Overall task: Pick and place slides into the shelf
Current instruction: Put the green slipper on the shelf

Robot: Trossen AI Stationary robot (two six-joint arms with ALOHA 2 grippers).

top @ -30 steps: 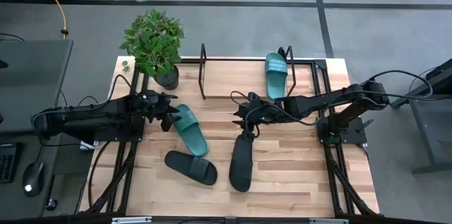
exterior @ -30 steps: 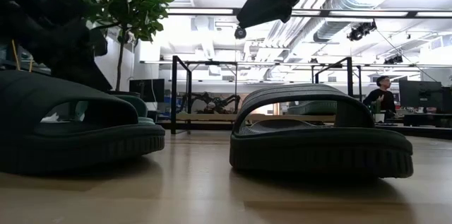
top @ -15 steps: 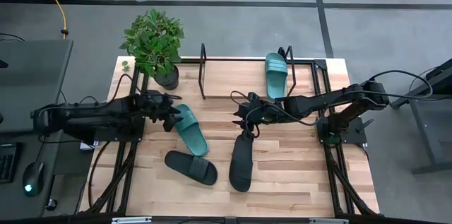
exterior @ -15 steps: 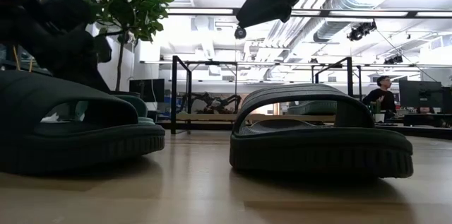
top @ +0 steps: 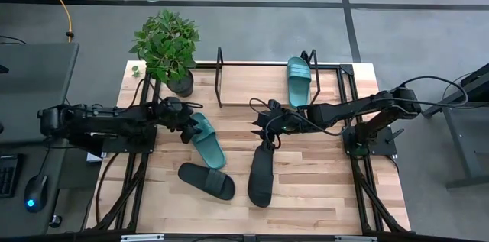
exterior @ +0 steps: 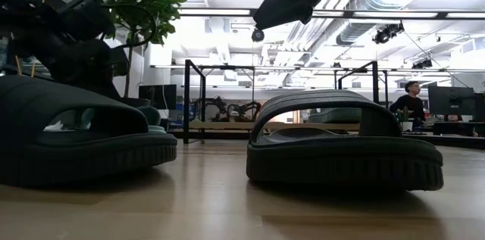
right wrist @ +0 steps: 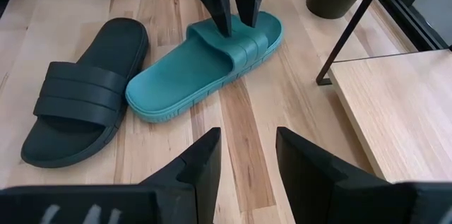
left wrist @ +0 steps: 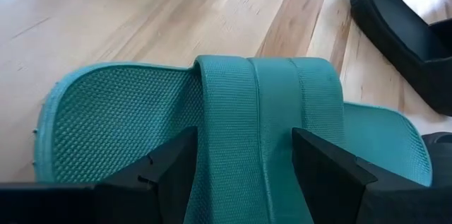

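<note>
A teal slide point(top: 206, 141) lies sole down on the table, left of centre. My left gripper point(top: 186, 125) is open and low over it, with one finger on each side of the ribbed strap point(left wrist: 261, 104). My right gripper point(top: 263, 130) hangs open above the middle of the table, with nothing between its fingers point(right wrist: 205, 160). Below it, a black slide point(top: 260, 173) rests flat. A second black slide point(top: 206, 182) lies near the front. Another teal slide point(top: 299, 80) lies on the shelf point(top: 252, 82) at the back. My left gripper slants down from the table's left, its open fingers point(left wrist: 169, 164) lying on either side of the teal slide's strap point(left wrist: 212, 132). I cannot tell whether they touch the strap or the footbed. The slide lies flat on the table.
A potted plant point(top: 166, 47) stands at the back left, close to the shelf's black end frame point(top: 220, 74). Bare wood lies between the slides and the table's right edge. In the low view a person point(exterior: 410, 102) stands far behind the table.
My left gripper has moved down and toward the table's right, coming closer over the teal slide's strap, and has tipped a little further down. The slides and my right gripper have kept still.
</note>
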